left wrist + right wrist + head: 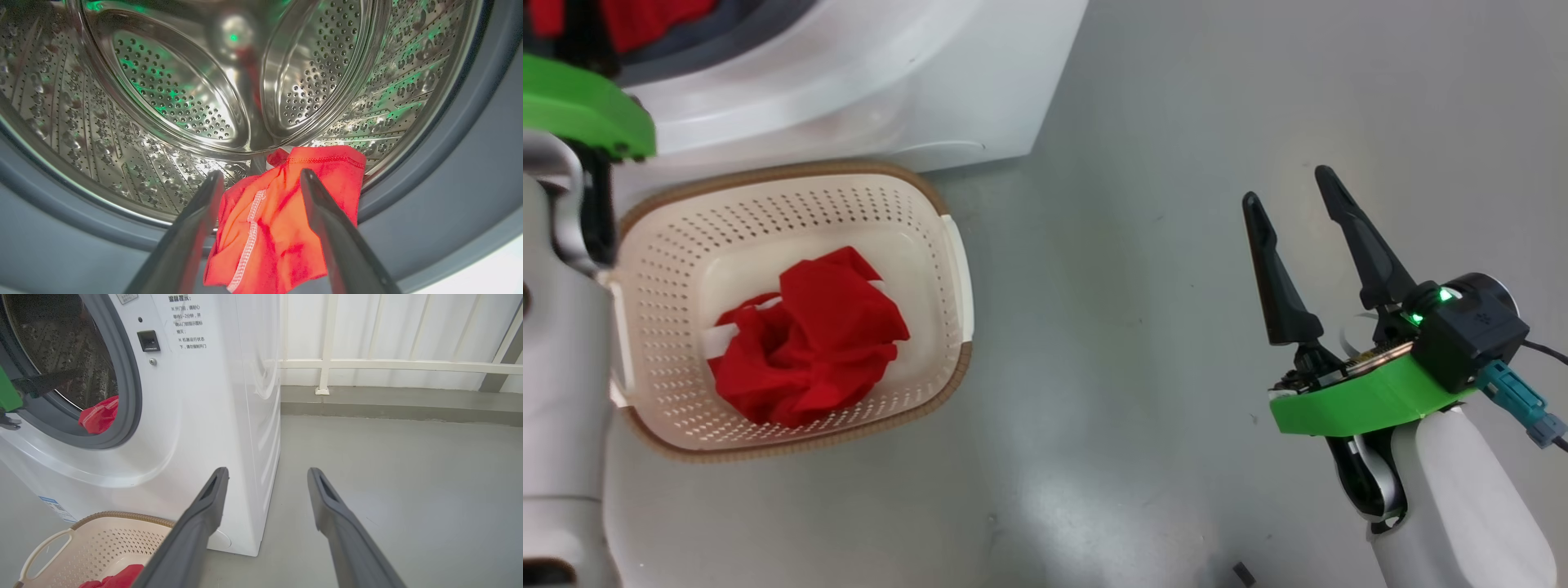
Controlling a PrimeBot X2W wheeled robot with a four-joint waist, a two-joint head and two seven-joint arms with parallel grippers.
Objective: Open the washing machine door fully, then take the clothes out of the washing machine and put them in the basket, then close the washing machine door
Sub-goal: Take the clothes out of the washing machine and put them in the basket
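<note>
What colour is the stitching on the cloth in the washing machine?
White, on the soft bright red fabric garment; clearest in the left wrist view.

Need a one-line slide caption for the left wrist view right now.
Open left tool at the mouth of the steel drum, straddling a red garment draped over the grey gasket.

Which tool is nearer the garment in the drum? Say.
Left. The left tool flanks the garment at the drum's lip; the right tool hangs over floor beside the washer.
</note>
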